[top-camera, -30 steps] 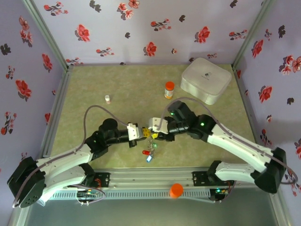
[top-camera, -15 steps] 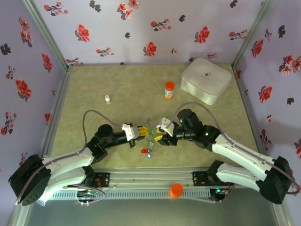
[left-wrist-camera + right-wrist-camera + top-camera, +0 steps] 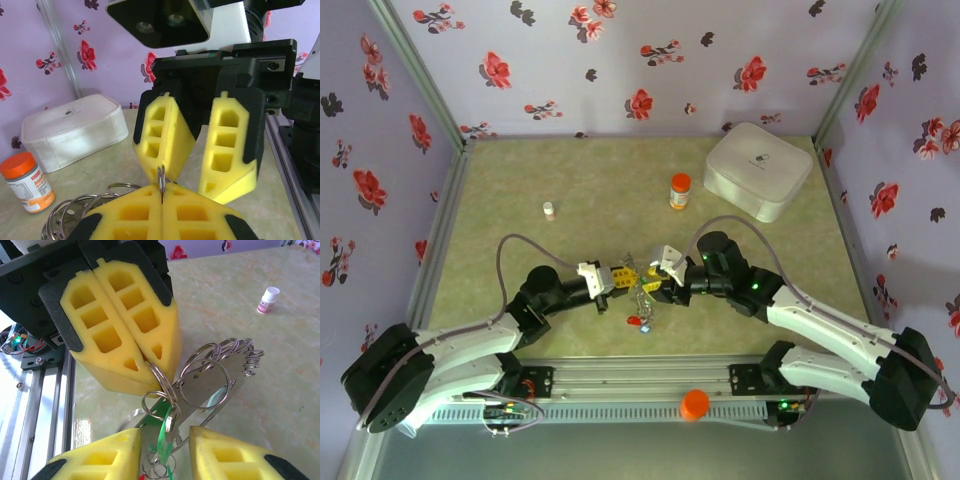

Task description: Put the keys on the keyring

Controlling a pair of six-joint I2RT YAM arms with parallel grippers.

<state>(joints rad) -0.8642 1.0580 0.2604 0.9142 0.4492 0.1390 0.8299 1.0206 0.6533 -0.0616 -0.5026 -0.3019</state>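
Green tabletop [image 3: 570,190] is lying beneath; mid-frame, your left gripper [image 3: 162,210] is pinching the keyring [image 3: 161,176] upright, edge-on (pads fully together), while your right gripper [image 3: 165,441] is gaping, a green-tagged key [image 3: 162,429] hanging downward between its jaws.

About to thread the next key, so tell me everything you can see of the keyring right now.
The keyring is a bunch of thin, silvery wire loops coiled side by side, with a green tag dangling beneath. It seems lifted above the table and tilted. The left hand is shut on one small loop at its edge. The right hand stands open just below, its pads either side of the tag; whether they touch it is unclear.
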